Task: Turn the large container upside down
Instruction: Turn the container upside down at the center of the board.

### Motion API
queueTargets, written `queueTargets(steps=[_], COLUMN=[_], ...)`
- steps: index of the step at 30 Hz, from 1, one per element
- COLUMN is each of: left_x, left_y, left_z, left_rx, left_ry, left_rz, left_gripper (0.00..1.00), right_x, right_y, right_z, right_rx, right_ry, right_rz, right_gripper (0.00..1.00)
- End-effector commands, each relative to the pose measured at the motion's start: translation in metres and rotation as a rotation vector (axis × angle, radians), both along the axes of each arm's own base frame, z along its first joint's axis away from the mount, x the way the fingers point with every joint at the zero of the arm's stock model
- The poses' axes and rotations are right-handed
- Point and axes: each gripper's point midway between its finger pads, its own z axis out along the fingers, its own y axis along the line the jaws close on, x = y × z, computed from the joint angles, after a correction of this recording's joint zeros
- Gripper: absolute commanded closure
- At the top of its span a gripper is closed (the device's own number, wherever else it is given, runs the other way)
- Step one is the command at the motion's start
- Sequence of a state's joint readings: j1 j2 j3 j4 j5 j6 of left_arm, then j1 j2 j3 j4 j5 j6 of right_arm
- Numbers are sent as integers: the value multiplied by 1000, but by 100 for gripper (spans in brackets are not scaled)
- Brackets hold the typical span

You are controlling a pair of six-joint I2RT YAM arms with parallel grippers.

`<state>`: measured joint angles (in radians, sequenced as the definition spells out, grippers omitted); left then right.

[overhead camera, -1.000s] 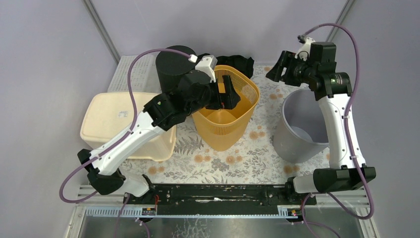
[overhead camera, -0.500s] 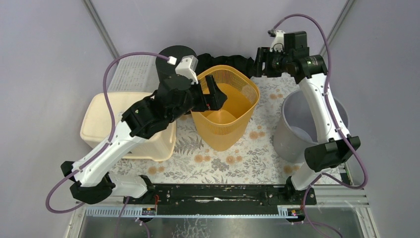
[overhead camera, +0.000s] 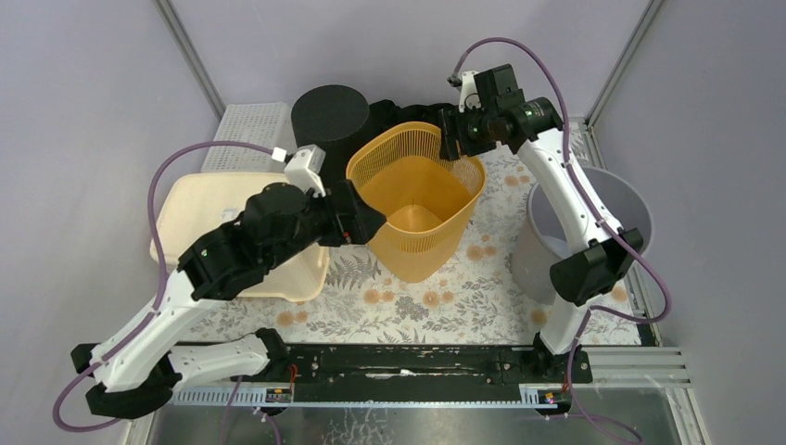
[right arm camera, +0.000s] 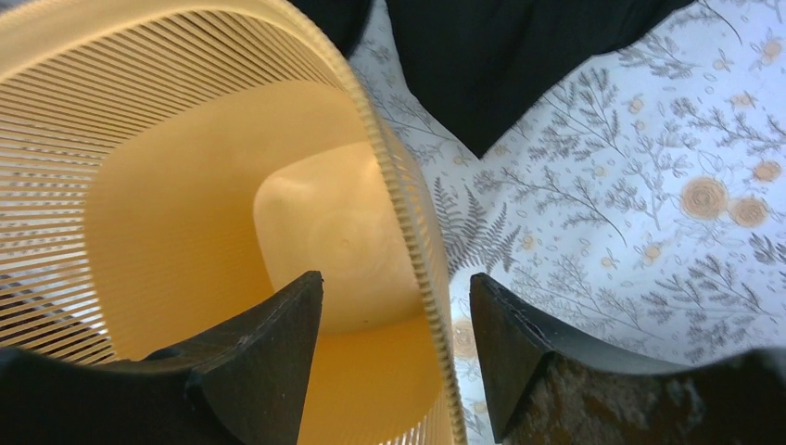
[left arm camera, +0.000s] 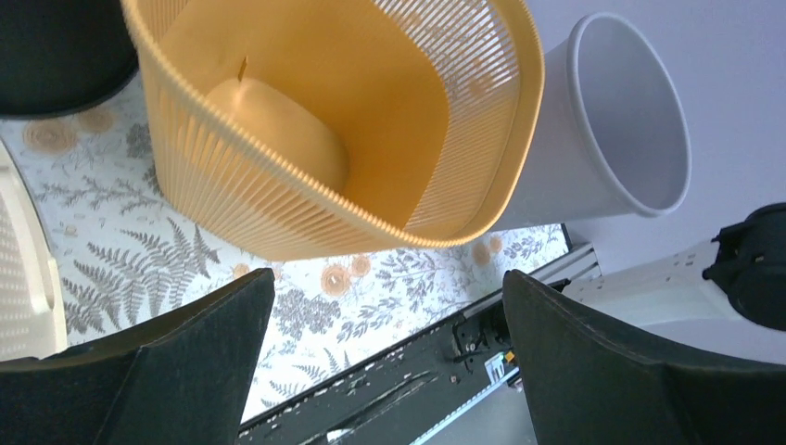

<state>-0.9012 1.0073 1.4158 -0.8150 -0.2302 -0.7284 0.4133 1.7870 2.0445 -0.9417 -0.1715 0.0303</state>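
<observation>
**Orange basket upright in the middle of the tabletop, a gripper at two of its sides**

The left gripper (left arm camera: 387, 276) hovers just beside the orange basket's (overhead camera: 417, 199) near-left wall, its fingers spread wide with nothing between them. The basket stands open end up on the flowered tabletop (overhead camera: 463, 287), between a cream bin (overhead camera: 199, 218) at the left edge and a grey bucket (overhead camera: 556, 250) at the right edge. The right gripper (right arm camera: 397, 278) straddles the basket's far right rim, one finger inside and one outside, set narrower than the left and with a gap on either side of the rim. A black tub (overhead camera: 324, 116) and a black cloth (right arm camera: 500, 65) lie along the far edge.
</observation>
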Motion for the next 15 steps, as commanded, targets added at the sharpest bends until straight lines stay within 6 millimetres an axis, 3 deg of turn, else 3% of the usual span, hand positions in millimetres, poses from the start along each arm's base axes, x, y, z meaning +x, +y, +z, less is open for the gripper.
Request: queueTargets(steps=[1, 8, 12, 15], left_x=[-12, -22, -23, -23], left_y=[11, 19, 19, 21], left_z=[-12, -24, -26, -27], left_rx=[-36, -40, -34, -32], left_ry=[33, 47, 46, 43], left_rz=[7, -3, -8, -4], left_gripper=[0, 0, 0, 0], right_x=[4, -11, -39, -62], right_y=[-9, -6, 18, 37], right_z=[17, 48, 60, 55], right_rx=[-70, -57, -14, -23], right_ry=[-70, -150, -136, -105], right_rz=[-33, -55, 40, 108], right_gripper=[34, 28, 24, 23])
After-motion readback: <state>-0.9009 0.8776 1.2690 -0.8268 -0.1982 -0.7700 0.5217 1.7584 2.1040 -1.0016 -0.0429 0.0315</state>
